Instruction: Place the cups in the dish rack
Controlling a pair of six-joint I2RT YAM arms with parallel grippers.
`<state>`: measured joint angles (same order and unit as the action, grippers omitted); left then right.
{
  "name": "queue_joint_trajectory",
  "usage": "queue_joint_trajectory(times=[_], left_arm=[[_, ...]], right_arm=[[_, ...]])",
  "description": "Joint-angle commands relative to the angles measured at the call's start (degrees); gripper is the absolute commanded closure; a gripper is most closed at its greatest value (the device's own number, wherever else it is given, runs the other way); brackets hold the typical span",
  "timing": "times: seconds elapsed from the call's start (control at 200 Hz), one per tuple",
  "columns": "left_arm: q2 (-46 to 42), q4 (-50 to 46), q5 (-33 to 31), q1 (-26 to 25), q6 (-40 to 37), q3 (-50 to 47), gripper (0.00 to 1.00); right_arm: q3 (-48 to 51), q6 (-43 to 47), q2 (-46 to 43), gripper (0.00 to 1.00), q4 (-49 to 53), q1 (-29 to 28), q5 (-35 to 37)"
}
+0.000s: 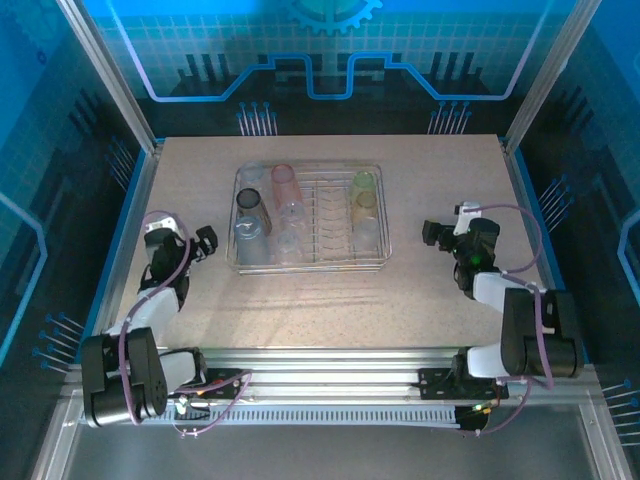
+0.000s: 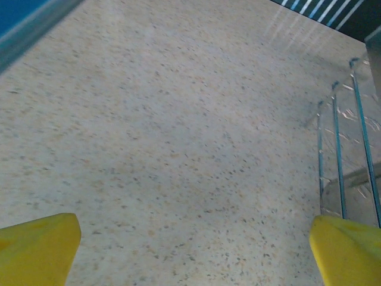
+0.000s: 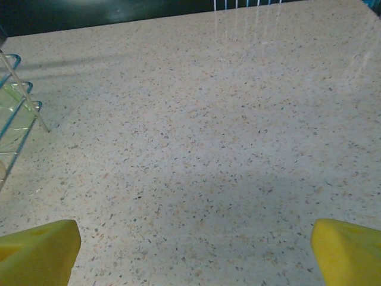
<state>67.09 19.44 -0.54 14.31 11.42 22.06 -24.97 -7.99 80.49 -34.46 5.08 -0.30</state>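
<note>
On the speckled beige table (image 1: 330, 310), a little behind its middle, we see the dish rack (image 1: 325, 218). It is a rectangular silver wire frame with a raised rim and rows of thin prongs running down its centre.

The left gripper (image 1: 207, 242) sits low over the table just left of the rack. In its wrist view the yellow fingers (image 2: 38, 247) stand spread wide over bare tabletop with nothing between them, and the rack's wire corner is at the right. The right gripper (image 1: 430, 234) sits to the right of the rack, a little apart from it. Its fingers (image 3: 348, 250) are spread just as wide and hold nothing.

The cups (image 1: 291, 215) all lie inside the rack. A smoky grey cup (image 1: 250, 210) and a bluish cup (image 1: 248, 240) sit at the left end. A pink cup (image 1: 284, 182) lies beside them, with clear ones in front of it. A green cup (image 1: 363, 186) sits at the right end, above paler ones that we cannot tell apart.
</note>
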Motion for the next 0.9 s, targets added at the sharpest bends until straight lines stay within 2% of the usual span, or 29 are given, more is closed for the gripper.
queue_joint_trajectory(times=[0.0,0.11,0.23,0.38,0.525,0.68,0.746,0.771,0.841,0.896], left_arm=[[2.45,10.71,5.66,0.46,-1.90,-1.21,0.01],[5.65,15.85,8.15,0.37,-0.34,-2.19,0.01],[8.45,16.38,11.17,0.11,1.07,-0.54,0.01],[9.09,17.82,6.79,-1.32,0.18,-0.44,0.01],[10.91,18.95,5.67,-2.61,-1.74,0.80,0.01],[12.91,17.98,6.93,-3.10,-2.93,2.84,0.01],[13.39,17.54,8.47,-3.30,-3.62,3.40,0.01],[13.42,17.64,8.91,-3.33,-3.76,3.40,0.01],[13.20,19.17,10.53,-3.41,-4.22,2.73,0.01],[13.27,22.20,10.74,-3.61,-3.81,1.38,0.01]], right_arm=[[-0.69,-1.02,1.46,0.00,-4.46,0.06,0.02],[-2.39,-0.35,2.71,0.00,-2.99,-0.21,-1.31],[-4.46,0.93,3.89,0.00,-0.70,-0.24,-4.26],[-6.09,2.09,5.01,0.00,0.88,-0.36,-6.98],[-5.76,2.74,4.82,0.00,0.58,-1.16,-5.91],[-1.81,6.54,4.67,0.00,-5.97,-4.72,-3.37],[1.65,8.28,7.13,0.00,-13.72,-7.20,0.66],[3.64,8.13,8.08,0.00,-19.93,-7.88,2.57],[4.61,6.22,7.04,0.00,-19.76,-7.45,6.20],[4.81,5.56,6.98,0.00,-20.45,-6.85,5.82]])
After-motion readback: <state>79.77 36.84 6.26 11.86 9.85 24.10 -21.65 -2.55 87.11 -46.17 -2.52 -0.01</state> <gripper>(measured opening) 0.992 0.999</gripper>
